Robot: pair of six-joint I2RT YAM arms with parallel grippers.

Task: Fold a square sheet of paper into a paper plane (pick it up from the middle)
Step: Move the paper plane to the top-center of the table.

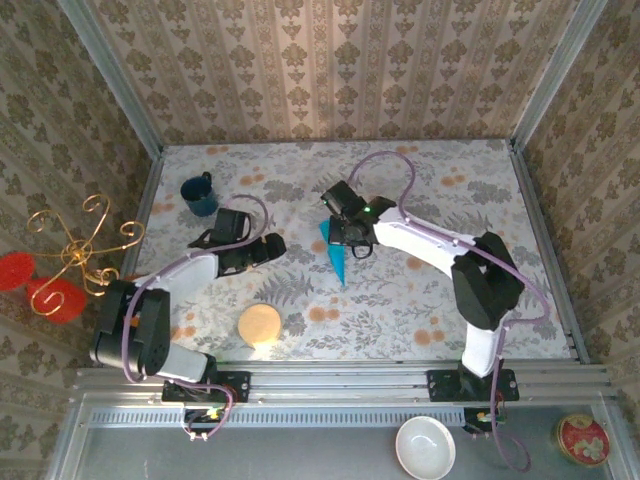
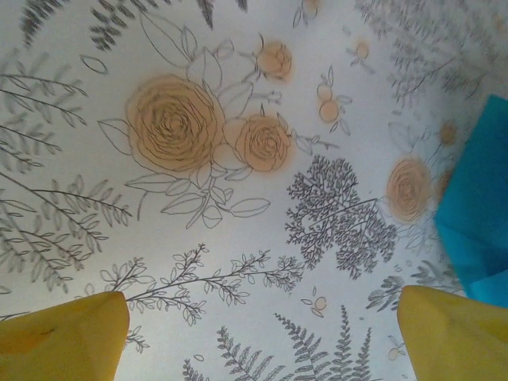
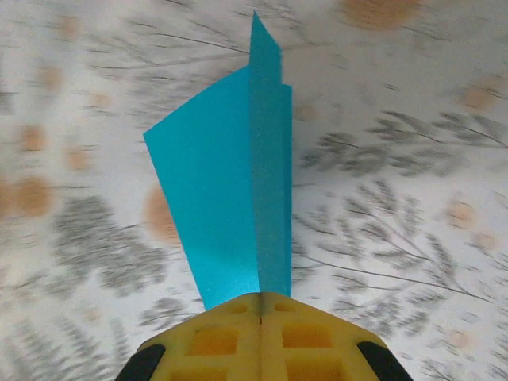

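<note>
The right gripper (image 3: 260,305) is clamping the creased turquoise-blue paper dart (image 3: 230,182) jutting ahead of its jaws, left gripper (image 2: 262,333) gaping nearby; such an edge pinch is probably risking slippage or crumpling.

**Walls.** Back wall (image 1: 330,60), left wall (image 1: 50,120) and right wall (image 1: 600,150): papered in beige and brown damask, set in vertical stripes.

**Frame.** Two grey metal posts, left post (image 1: 110,75) and right post (image 1: 550,70), slant up from the far corners. A ribbed metal rail (image 1: 340,378) runs along the near edge.

**Surface** (image 1: 400,300). Covered by a white cloth printed with orange roses, grey ferns and fine leaf sprigs. It reaches wall to wall.

**Ledge** (image 1: 320,450). A plain grey strip below the rail.

**Ornament.** A gold wire stand (image 1: 80,245) with curled arms, against the left wall.

**Light.** Warm and soft, brightest low on the back wall and on the far part of the cloth.
</note>
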